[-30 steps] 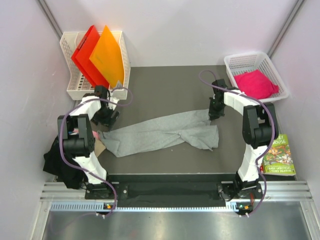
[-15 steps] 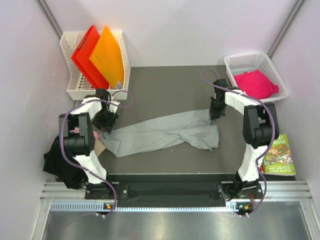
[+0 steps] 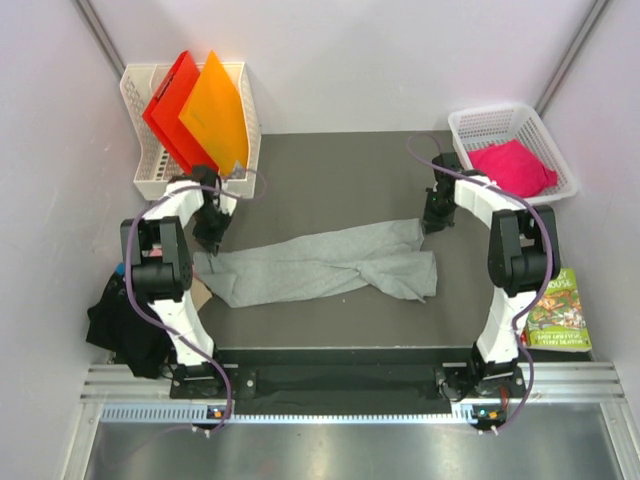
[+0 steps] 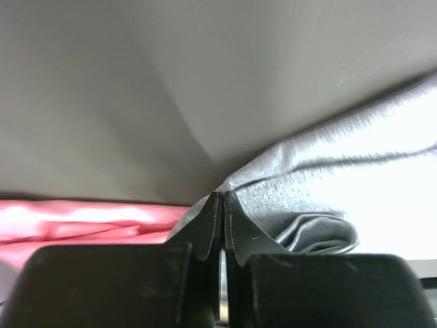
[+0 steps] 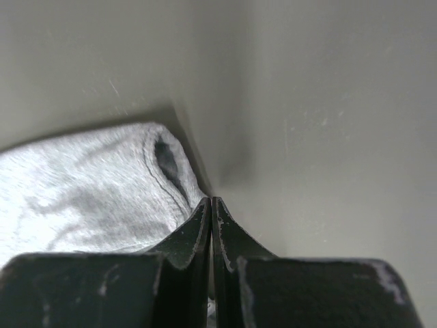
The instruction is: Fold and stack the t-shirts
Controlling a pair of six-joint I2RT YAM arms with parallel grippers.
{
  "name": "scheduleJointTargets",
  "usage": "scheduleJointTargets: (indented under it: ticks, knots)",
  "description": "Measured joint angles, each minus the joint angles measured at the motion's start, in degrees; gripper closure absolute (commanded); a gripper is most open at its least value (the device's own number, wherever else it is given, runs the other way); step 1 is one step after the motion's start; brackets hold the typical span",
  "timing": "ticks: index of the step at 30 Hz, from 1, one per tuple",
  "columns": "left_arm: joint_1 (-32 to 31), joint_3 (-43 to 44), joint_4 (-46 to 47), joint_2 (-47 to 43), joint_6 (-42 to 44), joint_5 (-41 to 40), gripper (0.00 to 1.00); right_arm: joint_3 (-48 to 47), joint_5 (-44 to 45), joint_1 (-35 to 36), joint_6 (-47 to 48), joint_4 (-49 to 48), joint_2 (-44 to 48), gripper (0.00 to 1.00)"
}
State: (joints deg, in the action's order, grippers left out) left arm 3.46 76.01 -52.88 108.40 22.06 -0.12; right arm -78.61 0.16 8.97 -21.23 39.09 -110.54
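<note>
Pincers on cloth: my left pincer [image 4: 222, 196] and right pincer [image 5: 210, 200] are each clamped tight on one end of the grey t-shirt [image 3: 320, 262], which lies stretched across the middle of the table [image 3: 340, 170]. Best, I judge, to lift both ends evenly and keep the cloth taut before folding.

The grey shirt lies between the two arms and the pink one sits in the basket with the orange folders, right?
No: the pink shirt sits in the white basket at far right, as the top view shows. The grey shirt part holds.
</note>
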Motion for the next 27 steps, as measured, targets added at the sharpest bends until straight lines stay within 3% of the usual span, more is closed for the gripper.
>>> scheduleJointTargets:
  ticks: [3, 8, 11, 12, 13, 16, 18, 19, 22, 27]
  knots:
    - [0.0, 9.4, -3.8, 1.5, -0.7, 1.0, 1.00, -2.3, 0.0, -0.9, -0.4, 0.4, 0.1, 1.00]
    - [-0.1, 36.8, -8.9, 4.1, -1.6, 3.5, 1.00, -8.4, -0.3, -2.4, -1.1, 2.2, 3.0, 1.00]
    - [-0.1, 47.1, -9.2, 2.7, -1.8, 5.3, 1.00, -10.4, -1.0, -2.5, -1.6, 2.5, 8.6, 1.00]
    - [-0.1, 47.7, -9.1, 1.2, -1.8, 5.7, 1.00, -10.4, -1.5, -2.5, -1.7, 2.5, 11.1, 1.00]
    - [-0.1, 47.3, -9.7, -0.5, -1.7, 6.1, 1.00, -10.2, -1.9, -2.5, -2.0, 2.5, 13.6, 0.90]
    - [-0.2, 41.6, -10.1, -5.7, -1.1, 6.8, 1.00, -6.7, -3.5, -2.5, -2.9, 0.9, 20.7, 0.72]
    - [-0.2, 35.6, -10.3, -8.9, -0.7, 7.0, 1.00, -1.2, -6.5, -2.3, -3.3, -0.9, 23.6, 0.64]
    - [-0.2, 32.1, -10.1, -10.1, -0.5, 6.9, 1.00, 1.2, -8.0, -2.1, -3.6, -1.1, 23.4, 0.55]
    - [-0.2, 25.8, -11.0, -10.9, 0.3, 6.7, 1.00, 6.9, -10.7, -0.4, -4.2, -2.4, 17.4, 0.48]
    - [-0.2, 23.3, -12.0, -10.6, 0.7, 6.7, 1.00, 9.8, -13.6, 5.7, -4.7, -1.2, 4.9, 0.49]
